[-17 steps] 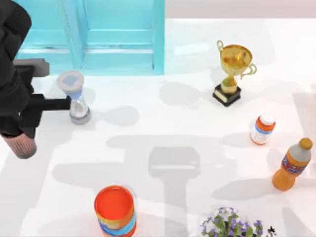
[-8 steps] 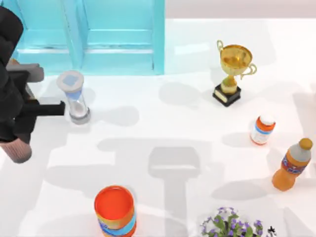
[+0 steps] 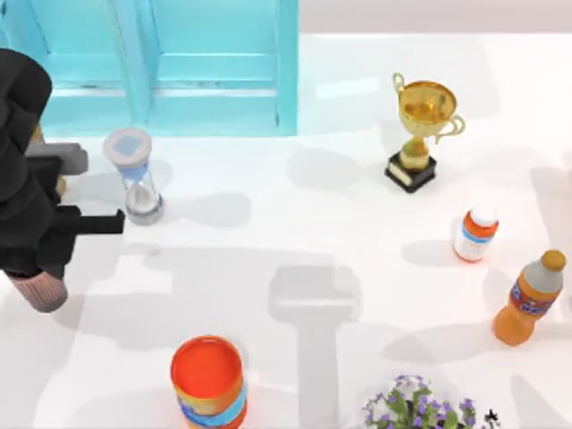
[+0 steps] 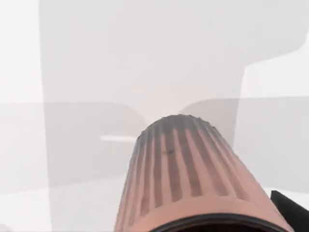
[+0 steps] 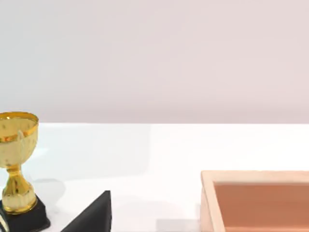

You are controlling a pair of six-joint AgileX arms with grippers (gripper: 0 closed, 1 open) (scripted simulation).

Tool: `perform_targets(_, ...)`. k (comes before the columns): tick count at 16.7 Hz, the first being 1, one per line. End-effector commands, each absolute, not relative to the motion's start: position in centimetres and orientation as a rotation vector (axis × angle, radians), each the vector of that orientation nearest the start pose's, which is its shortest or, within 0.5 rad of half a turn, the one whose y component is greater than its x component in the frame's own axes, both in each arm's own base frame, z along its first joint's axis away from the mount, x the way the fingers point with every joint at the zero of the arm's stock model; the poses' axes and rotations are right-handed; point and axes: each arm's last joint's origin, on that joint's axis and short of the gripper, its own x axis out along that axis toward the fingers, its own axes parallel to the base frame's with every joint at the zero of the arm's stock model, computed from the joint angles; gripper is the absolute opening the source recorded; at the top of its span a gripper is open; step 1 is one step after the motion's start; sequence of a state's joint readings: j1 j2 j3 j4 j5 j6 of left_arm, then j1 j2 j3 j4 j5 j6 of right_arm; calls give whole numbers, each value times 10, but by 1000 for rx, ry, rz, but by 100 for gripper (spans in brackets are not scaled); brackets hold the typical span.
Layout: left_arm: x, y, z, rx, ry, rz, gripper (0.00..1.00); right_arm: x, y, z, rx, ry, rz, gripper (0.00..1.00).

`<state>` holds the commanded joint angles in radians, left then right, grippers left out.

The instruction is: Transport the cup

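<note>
Cup (image 3: 38,290): ribbed, pinkish-brown, at the worktop's (image 3: 295,232) far left edge, projecting below the left hand (image 3: 40,268). The left wrist view shows it from close up (image 4: 186,179), with the worktop beyond it. Left hand: pinching the cup. Hourglass (image 3: 136,175): just right of the left arm. Orange cylinder (image 3: 209,382): near front. Trophy (image 3: 422,130), two bottles (image 3: 474,234) (image 3: 529,298): right side.

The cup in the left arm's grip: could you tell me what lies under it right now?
Under the cup, the left wrist view shows bare white table crossed by grey shadows. The spot straight below its base is covered by the cup itself.
</note>
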<state>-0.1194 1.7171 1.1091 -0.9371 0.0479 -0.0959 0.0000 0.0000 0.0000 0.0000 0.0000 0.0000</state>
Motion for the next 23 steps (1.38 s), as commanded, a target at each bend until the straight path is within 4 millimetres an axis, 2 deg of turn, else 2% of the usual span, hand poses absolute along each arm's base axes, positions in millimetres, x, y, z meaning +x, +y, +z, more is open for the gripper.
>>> perform_targets(3, 299, -34, 155, -24, 1554, -55, 0, 106, -1, 160, 0, 0, 0, 100)
perform_targets(7, 299, -34, 154, -24, 1555, -55, 0, 106, -1, 160, 0, 0, 0, 100)
perform_targets(20, 299, -34, 154, -24, 1555, -55, 98, 106, -1, 160, 0, 0, 0, 100)
perform_targets(23, 299, -34, 154, -24, 1555, -55, 100, 106, -1, 160, 0, 0, 0, 100)
